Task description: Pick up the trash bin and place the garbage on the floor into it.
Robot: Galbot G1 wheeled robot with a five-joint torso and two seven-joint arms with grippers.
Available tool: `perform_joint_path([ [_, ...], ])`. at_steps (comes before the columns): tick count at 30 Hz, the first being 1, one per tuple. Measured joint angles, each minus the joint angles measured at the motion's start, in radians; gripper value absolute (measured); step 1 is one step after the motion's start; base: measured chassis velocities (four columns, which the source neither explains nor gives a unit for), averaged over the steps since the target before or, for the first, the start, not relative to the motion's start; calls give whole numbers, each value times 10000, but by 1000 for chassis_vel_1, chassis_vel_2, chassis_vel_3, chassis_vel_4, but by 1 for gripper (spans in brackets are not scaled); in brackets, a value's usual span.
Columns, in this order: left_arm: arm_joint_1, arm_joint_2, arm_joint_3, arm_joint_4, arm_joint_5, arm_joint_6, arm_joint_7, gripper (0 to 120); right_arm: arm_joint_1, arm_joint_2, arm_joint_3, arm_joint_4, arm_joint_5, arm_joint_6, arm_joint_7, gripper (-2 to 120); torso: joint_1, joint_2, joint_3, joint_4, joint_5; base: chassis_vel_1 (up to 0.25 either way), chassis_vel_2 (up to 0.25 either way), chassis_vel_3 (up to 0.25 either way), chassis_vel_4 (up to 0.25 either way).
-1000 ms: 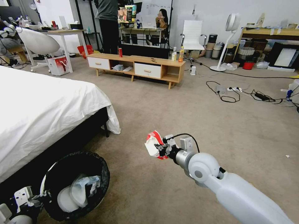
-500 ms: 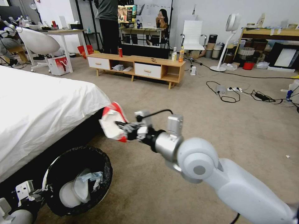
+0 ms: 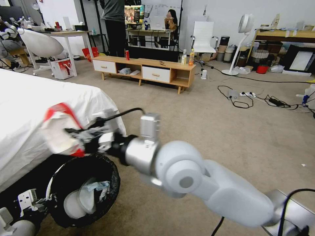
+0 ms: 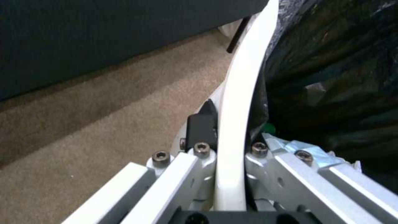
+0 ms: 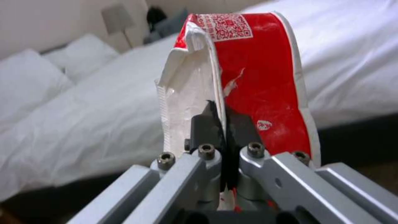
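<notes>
Beige carpet floor (image 3: 210, 124) fills the centre and right of the head view; white-sheeted bed (image 3: 39, 108) at left.

Trash bin (image 3: 82, 193), lower left of the frame: round, white, black-bag lined, tilted mouth-up toward the camera, with a light blue mask (image 3: 95, 188) and white tissue inside. Left gripper (image 4: 230, 155) is clamped across the bin's white rim, one finger outside, one inside against the liner. Rim looks stiff and thin; judged a sound hold. Bin likely light, but hanging from one edge, so it may swing.

Snack packet (image 3: 60, 131), red and white: held by the right gripper (image 5: 224, 130), black pads pinched together on the packet's lower edge. Packet sits mid-left of the frame, above the bin's far rim and in front of the bed edge. Judged very light, thin, crinkly and slippery; an edge pinch suffices.

Right arm reaches across from lower right to left, wrist roughly level, elbow joint large in the foreground.
</notes>
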Motion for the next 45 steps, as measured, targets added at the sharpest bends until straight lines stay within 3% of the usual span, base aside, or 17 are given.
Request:
perform_joint_path([
  [14,21,-9,-24,-120,3,6,18,1,-247,78,-1521,-730,136,-787,840,0,0,0,0,0,1,0,0,0,0],
  [45,145,-49,-87,-232,-38,-4,76,1,-1148,-264,-1934,-1864,-867,-1192,1049,0,0,0,0,0,3,0,0,0,0],
])
